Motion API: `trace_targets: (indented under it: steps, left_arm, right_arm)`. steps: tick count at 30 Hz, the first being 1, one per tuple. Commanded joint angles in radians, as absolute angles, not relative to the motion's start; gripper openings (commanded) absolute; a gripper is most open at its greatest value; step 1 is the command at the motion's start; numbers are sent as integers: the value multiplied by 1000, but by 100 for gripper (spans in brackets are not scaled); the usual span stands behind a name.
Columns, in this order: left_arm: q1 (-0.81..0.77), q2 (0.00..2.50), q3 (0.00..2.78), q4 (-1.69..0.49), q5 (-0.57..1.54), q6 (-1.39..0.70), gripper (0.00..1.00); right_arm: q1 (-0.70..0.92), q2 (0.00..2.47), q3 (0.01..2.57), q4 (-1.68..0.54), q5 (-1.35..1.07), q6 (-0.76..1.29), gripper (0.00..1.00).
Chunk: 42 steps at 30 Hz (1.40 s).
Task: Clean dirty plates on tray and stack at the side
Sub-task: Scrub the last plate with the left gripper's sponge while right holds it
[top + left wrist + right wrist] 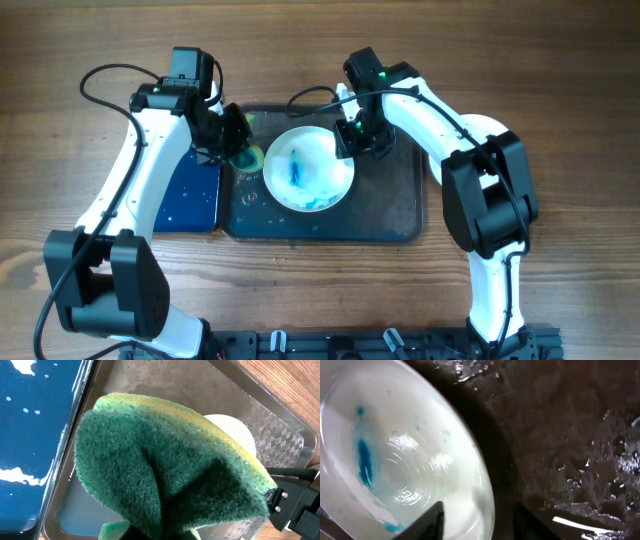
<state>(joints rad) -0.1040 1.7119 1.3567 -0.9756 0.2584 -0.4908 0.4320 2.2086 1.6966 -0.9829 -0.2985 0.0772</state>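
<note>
A white plate (308, 170) with blue-teal smears lies on the large dark tray (385, 215), left of its middle. My right gripper (354, 137) is open with its fingers on either side of the plate's right rim (479, 510), one over the plate (395, 460) and one over the wet tray floor (560, 435). My left gripper (232, 140) is shut on a green and yellow sponge (165, 460) just left of the plate (232, 430), above the tray's left end. White plate material (487, 127) shows on the table right of the tray, partly hidden by the right arm.
A narrower black tray with a blue floor (190, 195) lies against the big tray's left side; it also shows in the left wrist view (30, 415). Cables run along both arms.
</note>
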Motion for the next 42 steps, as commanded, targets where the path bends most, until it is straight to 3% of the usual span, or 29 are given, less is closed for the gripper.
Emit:
trace_targets:
  steps: [1, 3, 5, 7, 12, 18, 33, 36, 40, 42]
  left_arm:
    - [-110, 1702, 1356, -962, 249, -482, 4]
    - [-115, 1702, 1356, -960, 248, -482, 4]
    - [-123, 1702, 1355, -960, 243, -482, 4]
    - [-130, 1702, 1352, -959, 234, -482, 4]
    - [-157, 1718, 1300, -920, 215, -478, 4]
    - [-195, 1791, 1235, -893, 220, -390, 4]
    - [-289, 1987, 1188, -853, 239, -291, 4]
    - [-340, 2013, 1178, -847, 292, -274, 4]
    - [-404, 2018, 1178, -799, 549, -72, 4]
    - [-411, 2018, 1178, -783, 538, -60, 4]
  right_arm:
    - [442, 2253, 1693, -982, -295, 29, 33]
    - [451, 2274, 1693, -1004, -285, 78, 27]
    - [451, 2284, 1693, -1034, -286, 161, 11]
    - [451, 2284, 1693, -1053, -302, 269, 4]
    - [462, 2284, 1661, -1036, -324, 397, 4]
    - [468, 2284, 1602, -982, -519, 227, 4]
    - [497, 2284, 1601, -977, -517, 184, 4]
    - [497, 2284, 1601, -976, -518, 186, 4]
    - [497, 2284, 1601, -976, -518, 186, 4]
    - [496, 2284, 1601, -976, -518, 186, 4]
